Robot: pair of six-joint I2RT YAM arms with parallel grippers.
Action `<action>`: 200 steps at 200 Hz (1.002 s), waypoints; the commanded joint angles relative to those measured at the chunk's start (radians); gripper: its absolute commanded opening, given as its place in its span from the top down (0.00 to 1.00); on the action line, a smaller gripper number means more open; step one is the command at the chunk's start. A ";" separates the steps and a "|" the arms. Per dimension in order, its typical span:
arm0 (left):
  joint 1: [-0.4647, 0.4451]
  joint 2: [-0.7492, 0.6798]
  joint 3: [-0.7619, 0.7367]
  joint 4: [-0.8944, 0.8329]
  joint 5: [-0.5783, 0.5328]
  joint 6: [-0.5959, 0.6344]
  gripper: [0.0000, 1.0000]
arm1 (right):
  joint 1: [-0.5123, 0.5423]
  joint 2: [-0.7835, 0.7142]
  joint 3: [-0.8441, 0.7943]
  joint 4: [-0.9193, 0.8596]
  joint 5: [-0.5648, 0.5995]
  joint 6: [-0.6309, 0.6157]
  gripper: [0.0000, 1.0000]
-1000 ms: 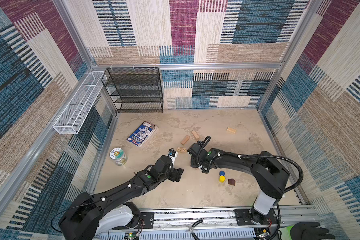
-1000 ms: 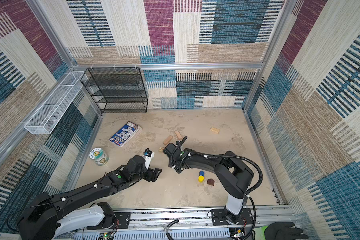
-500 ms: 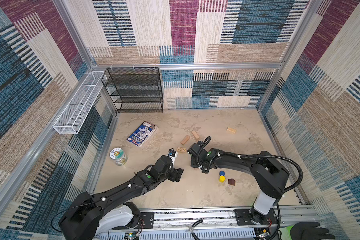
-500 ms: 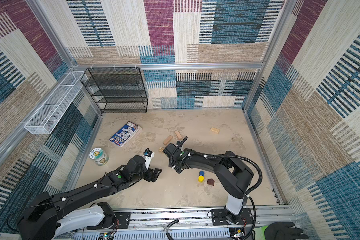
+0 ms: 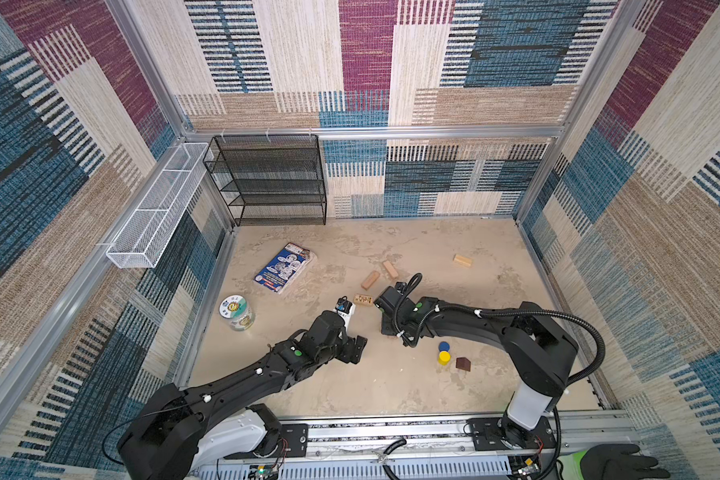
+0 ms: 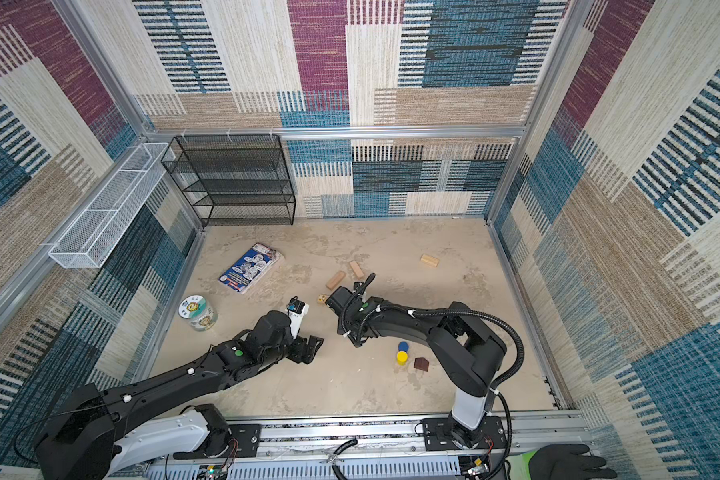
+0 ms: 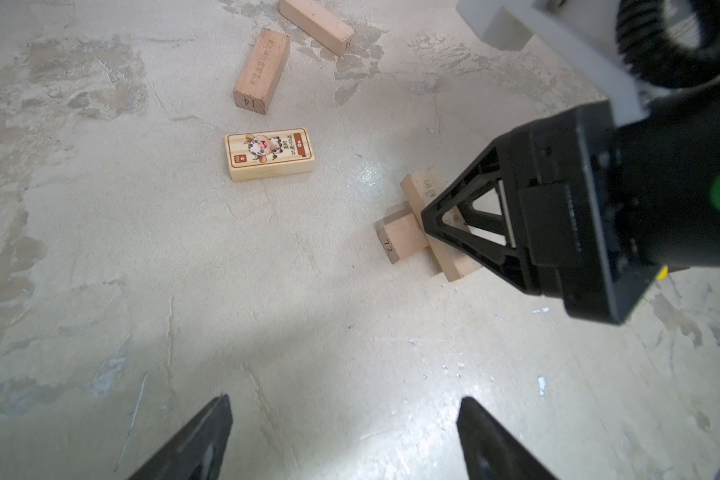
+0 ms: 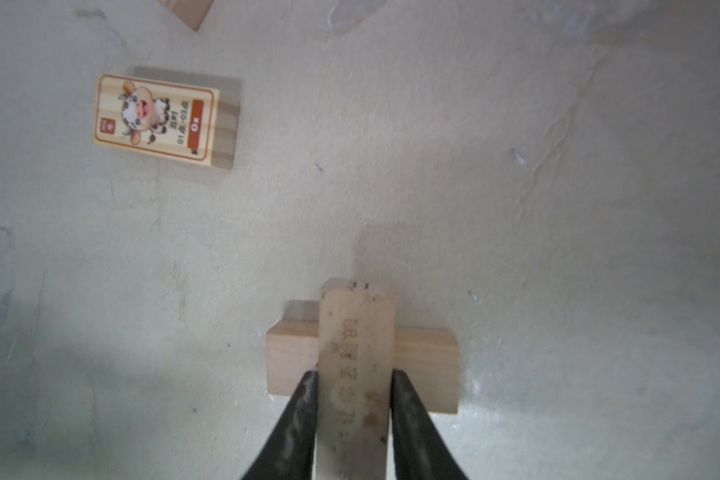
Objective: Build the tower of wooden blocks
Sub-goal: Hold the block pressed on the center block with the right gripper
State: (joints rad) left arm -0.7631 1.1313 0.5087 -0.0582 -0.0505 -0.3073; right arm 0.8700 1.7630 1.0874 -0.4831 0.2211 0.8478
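Tower (image 8: pixel 356 328) stood two bars high near the middle of the worktop (image 5: pixel 391 386). The upper bar (image 7: pixel 422 189) lay crosswise on the lower bar (image 8: pixel 427 365). Right hand (image 8: pixel 354 382) was clamped on the upper bar, one finger tight against each long side.

Printed block (image 7: pixel 269 153) lay flat near the stack, not touching it. Two loose bars (image 5: pixel 370 280) (image 5: pixel 390 269) lay farther back, and a single bar (image 5: pixel 462 260) sat well apart toward the back right. Blue disc (image 5: pixel 444 346), yellow cylinder (image 5: pixel 444 357) and brown house-shaped piece (image 5: pixel 463 364) were grouped beside the right arm.

Left hand (image 7: pixel 341 415) had its fingers wide apart with nothing between them, over bare worktop left of the tower. Packet (image 5: pixel 283 268) and jar (image 5: pixel 236 312) lay toward the left edge.
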 commanded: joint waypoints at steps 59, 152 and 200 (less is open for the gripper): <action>0.001 0.005 0.008 -0.006 -0.017 0.018 0.10 | -0.002 0.014 0.014 -0.001 0.033 0.002 0.64; 0.001 0.018 0.014 -0.013 -0.022 0.021 0.10 | -0.002 0.017 0.023 0.001 0.034 -0.011 0.65; 0.001 0.022 0.016 -0.014 -0.026 0.021 0.10 | -0.003 0.019 0.015 0.008 0.031 -0.013 0.67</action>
State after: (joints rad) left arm -0.7631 1.1507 0.5144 -0.0647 -0.0715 -0.3073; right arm 0.8661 1.7813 1.1023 -0.4870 0.2363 0.8356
